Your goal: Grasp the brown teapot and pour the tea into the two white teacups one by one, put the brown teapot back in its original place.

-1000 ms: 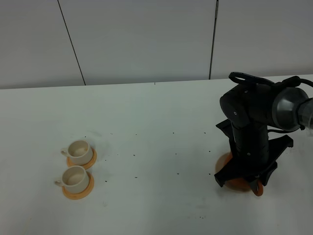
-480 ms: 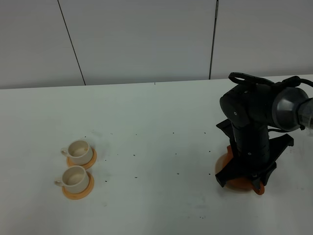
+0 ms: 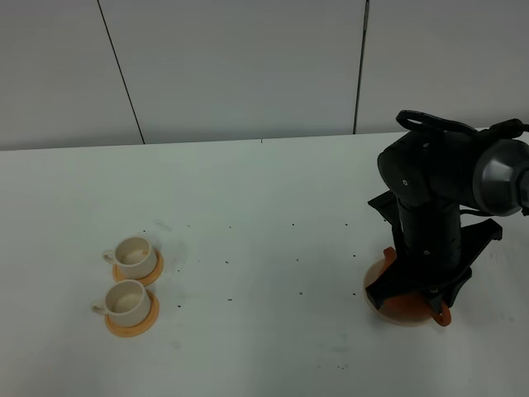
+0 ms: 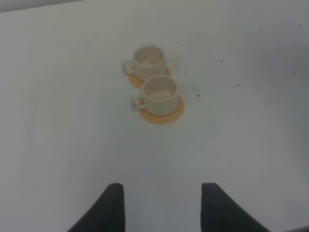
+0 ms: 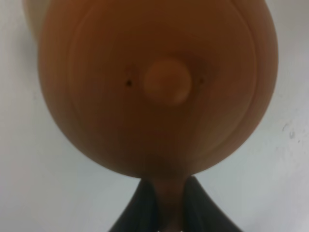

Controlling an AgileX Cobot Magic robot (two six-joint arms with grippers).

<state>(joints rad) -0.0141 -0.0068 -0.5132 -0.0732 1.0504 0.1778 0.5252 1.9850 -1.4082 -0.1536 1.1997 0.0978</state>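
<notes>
Clamping is done on the right side: the right end effector (image 5: 169, 209) is clenched on the handle (image 5: 169, 195) of the brown teapot (image 5: 159, 87), its dark fingers (image 5: 145, 208) pressing the loop from either side. The wrist view looks straight down on the pot, with the lid knob (image 5: 167, 82) near the middle of the round lid.

From the high camera, the right arm (image 3: 430, 215) stands over the pot at the right of the worktop (image 3: 264, 207) and hides most of it. Only reddish-brown slivers show under the black housing. The pot sits over the beige disc (image 3: 372, 291), whose pale rim shows at its left edge. Whether the base rests on the disc or is just clear of it cannot be told.

Compared with a second ago, the arm's upper housing sits a little further right and a little higher in that view, and the handle end of the pot has shifted slightly right with it. The disc is where it was.

At the left of the worktop, well apart from the pot, the far teacup (image 3: 132, 251) and the near teacup (image 3: 126, 302) each stand on one of the orange coasters (image 3: 154, 270), just beside each other and with handles pointing left. They have not moved. Both look empty.

The left end effector (image 4: 161, 208) hangs above the worktop, released and holding nothing, its two fingers well apart, with both cups ahead of it.
</notes>
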